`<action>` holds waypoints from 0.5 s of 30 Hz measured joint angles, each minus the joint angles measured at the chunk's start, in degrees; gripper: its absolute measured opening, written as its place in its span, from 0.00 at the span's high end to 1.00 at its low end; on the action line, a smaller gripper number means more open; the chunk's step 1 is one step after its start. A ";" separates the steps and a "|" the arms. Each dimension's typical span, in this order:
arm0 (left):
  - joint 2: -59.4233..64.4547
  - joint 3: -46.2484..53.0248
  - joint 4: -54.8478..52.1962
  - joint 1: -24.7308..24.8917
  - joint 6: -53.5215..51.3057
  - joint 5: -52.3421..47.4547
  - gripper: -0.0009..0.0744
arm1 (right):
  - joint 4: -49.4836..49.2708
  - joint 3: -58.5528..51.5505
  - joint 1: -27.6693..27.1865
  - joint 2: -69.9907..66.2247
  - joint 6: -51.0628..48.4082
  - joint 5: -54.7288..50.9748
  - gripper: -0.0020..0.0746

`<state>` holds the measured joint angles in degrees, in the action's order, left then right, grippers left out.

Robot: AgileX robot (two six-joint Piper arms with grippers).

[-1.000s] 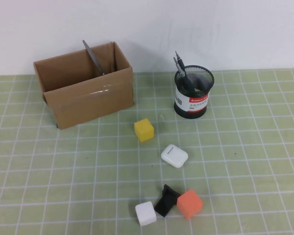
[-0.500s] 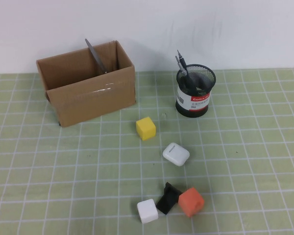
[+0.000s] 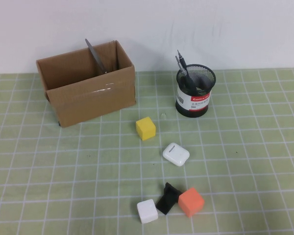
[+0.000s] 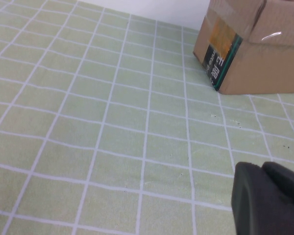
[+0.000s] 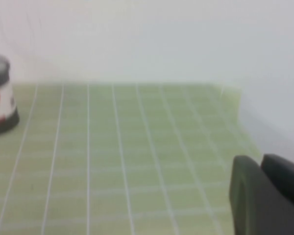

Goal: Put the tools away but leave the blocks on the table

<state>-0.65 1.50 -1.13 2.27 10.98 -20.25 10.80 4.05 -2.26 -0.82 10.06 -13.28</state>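
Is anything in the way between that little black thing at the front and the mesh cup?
The white case lies on the direct line from the black thing to the cup. The white cube and orange cube flank it closely. The left pincer and right pincer hang over bare mat.

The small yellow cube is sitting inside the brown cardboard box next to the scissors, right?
Not inside. The high view shows the small yellow cube on the pale green grid mat, in front of the brown cardboard box. Only the scissors stand in the box.
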 joint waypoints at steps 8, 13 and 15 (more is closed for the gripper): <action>-0.04 0.00 0.00 0.00 0.00 0.00 0.99 | -1.83 -5.73 0.00 2.66 -2.59 -5.19 0.98; -0.04 0.00 0.00 0.00 0.00 0.00 0.99 | -1.97 -5.73 0.00 2.66 -1.93 -5.28 0.98; -0.04 0.00 0.00 0.00 0.00 0.00 0.99 | -1.97 -5.73 0.00 2.66 -1.93 -5.28 0.98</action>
<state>-0.69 1.50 -1.13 2.27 10.98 -20.25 8.83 -1.67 -2.26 1.84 8.12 -18.57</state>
